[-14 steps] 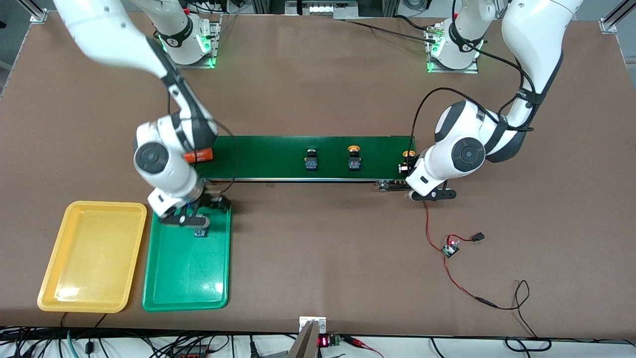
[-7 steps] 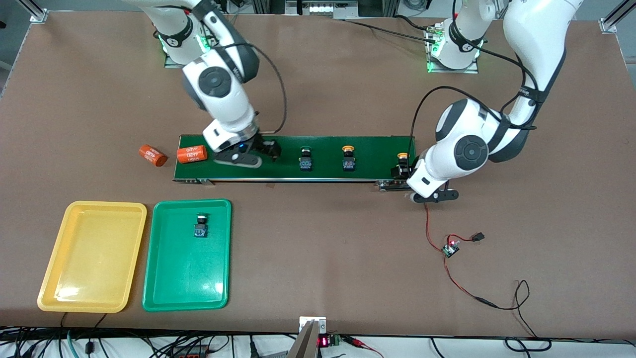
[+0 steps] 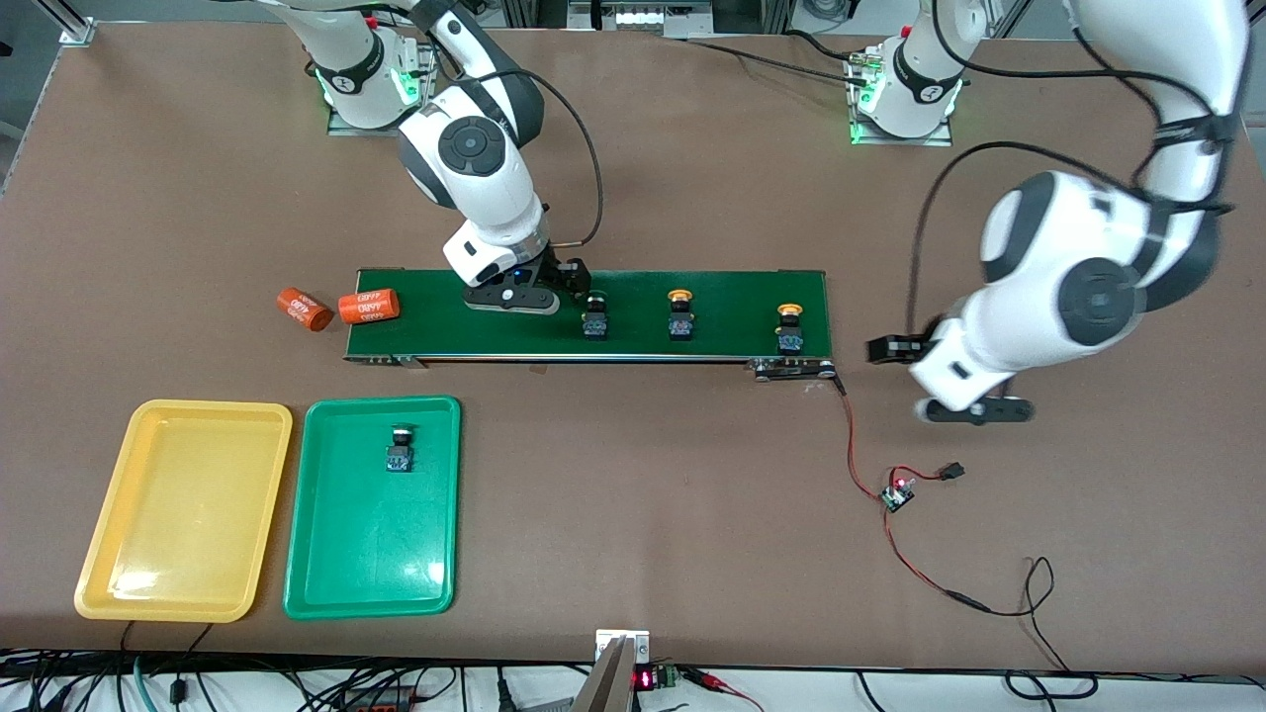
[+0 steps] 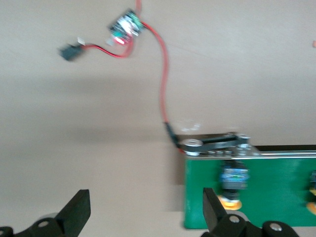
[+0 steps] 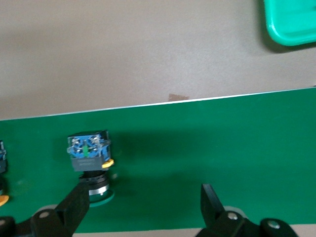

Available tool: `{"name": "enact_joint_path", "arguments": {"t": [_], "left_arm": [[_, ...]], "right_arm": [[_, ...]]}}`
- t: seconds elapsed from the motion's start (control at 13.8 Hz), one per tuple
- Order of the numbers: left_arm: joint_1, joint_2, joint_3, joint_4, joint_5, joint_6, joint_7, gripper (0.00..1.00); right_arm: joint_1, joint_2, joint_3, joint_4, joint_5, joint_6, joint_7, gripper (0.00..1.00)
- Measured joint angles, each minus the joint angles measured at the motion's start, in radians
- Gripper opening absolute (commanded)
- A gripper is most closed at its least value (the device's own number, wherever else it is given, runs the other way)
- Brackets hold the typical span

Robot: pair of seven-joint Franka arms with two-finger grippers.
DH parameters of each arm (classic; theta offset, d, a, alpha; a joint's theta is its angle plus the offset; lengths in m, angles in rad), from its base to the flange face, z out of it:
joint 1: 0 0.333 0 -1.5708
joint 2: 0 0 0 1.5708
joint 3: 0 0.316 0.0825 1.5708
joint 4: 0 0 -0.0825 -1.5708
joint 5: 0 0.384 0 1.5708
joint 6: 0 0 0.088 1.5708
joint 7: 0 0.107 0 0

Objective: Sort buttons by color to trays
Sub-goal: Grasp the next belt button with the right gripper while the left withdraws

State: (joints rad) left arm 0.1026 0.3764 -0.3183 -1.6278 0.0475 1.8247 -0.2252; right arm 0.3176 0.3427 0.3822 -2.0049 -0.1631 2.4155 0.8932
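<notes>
Your right gripper [image 3: 554, 293] hangs open over the belt [image 3: 445, 316], beside a green button [image 3: 594, 314]: small, light, rigid; grip its blocky body. Left gripper [image 3: 935, 381], open, is moving.

Yellow-capped button [image 4: 233, 183] on belt [image 4: 276, 197]; jaws spread.

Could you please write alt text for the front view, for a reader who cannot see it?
Three buttons sit in a row on a dark-green conveyor belt, with the open right gripper above the belt beside the green-capped one. A fourth button lies in the green tray; the yellow tray holds nothing. The open left gripper hangs over bare table.
</notes>
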Motion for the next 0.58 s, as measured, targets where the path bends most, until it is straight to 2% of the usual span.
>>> {"name": "enact_joint_path", "arguments": {"t": [0.29,0.58], "left_arm": [[0.004,-0.081,0.126,-0.033,0.000,-0.023,0.142,1.00],[0.001,-0.215,0.198,-0.118,0.000,-0.067,0.166,1.00]], "right_arm": [[0.027,0.040,-0.001,0.022,-0.065,0.000,0.062,1.00],[0.034,0.087,-0.006,0.061,-0.077,0.003,0.074,1.00]]}}
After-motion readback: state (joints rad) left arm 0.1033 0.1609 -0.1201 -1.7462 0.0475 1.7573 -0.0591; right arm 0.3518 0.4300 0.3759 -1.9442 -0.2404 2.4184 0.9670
